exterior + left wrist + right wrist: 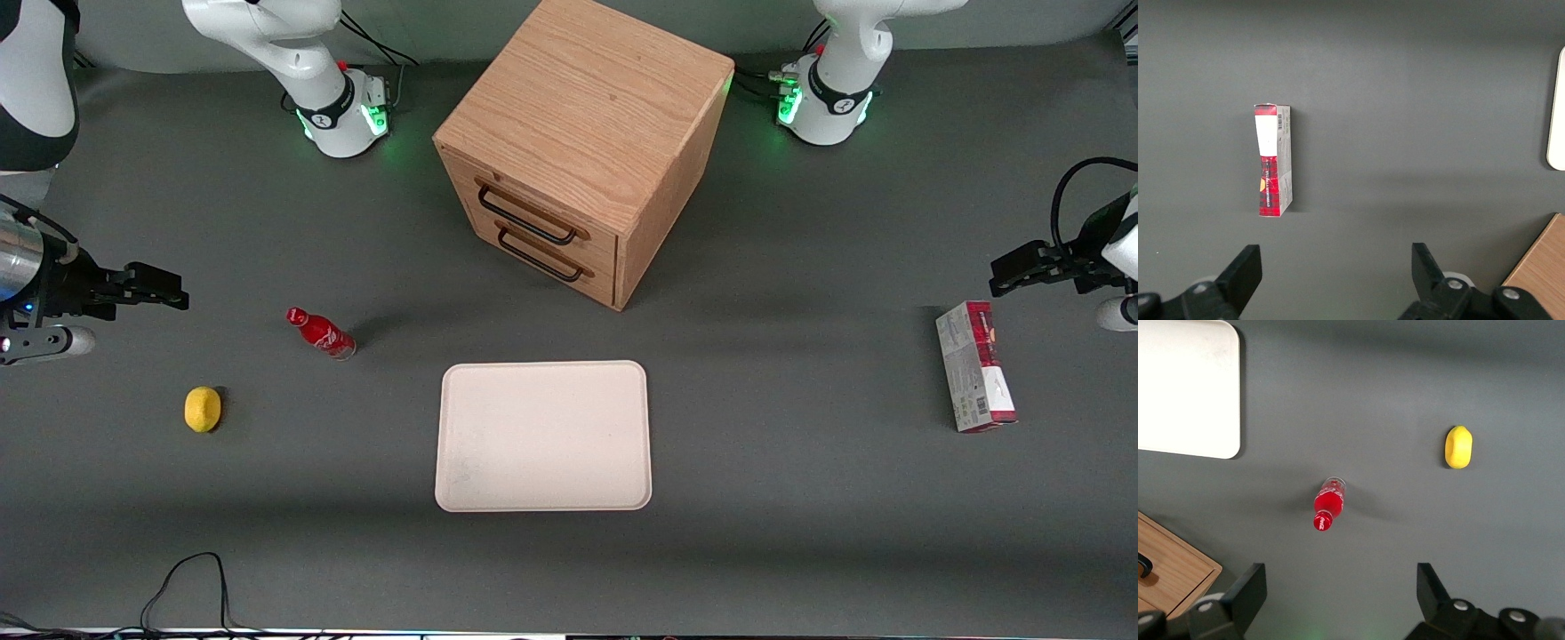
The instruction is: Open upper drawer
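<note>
Front view: tool [169, 293] (spread) hovers; upper drawer [533, 213] closed.

1. One oak cabinet [582, 133] is standing on the tabletop [800, 498].
2. Two drawers are showing in its front: one upper drawer [533, 206] and one lower drawer [551, 253].
3. Two black bar handles are showing, one on each drawer.
4. One cream tray [543, 436] is lying flat.
5. One red bottle [321, 332] is standing.
6. One yellow lemon [203, 409] is lying.
7. One red-and-white carton [974, 366] is lying.
8. One working claw [164, 293] is hanging above the tabletop, its fingers spread apart.
</note>
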`<state>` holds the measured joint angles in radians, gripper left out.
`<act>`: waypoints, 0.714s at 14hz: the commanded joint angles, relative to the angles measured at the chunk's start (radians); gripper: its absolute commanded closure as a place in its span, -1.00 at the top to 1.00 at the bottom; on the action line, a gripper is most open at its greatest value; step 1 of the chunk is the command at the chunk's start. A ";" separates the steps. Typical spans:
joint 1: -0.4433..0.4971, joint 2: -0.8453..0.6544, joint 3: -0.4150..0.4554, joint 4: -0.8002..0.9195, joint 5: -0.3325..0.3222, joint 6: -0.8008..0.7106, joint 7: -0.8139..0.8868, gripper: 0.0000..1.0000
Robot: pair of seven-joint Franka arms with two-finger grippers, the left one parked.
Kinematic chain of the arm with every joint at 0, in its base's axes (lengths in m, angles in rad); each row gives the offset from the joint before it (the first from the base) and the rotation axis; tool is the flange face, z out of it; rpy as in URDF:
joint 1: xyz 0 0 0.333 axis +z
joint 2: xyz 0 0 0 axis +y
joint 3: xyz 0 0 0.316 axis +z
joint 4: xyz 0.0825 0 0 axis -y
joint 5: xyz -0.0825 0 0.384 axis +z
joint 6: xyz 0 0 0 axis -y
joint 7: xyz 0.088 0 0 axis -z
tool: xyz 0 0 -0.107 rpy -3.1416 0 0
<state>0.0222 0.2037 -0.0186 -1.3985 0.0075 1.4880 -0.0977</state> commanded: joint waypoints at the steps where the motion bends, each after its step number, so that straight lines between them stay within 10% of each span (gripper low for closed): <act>1: 0.007 0.011 -0.006 0.033 -0.003 -0.025 -0.010 1.00; 10: -0.001 0.014 -0.009 0.039 -0.001 -0.043 -0.016 1.00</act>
<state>0.0209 0.2041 -0.0222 -1.3901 0.0074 1.4703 -0.0977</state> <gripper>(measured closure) 0.000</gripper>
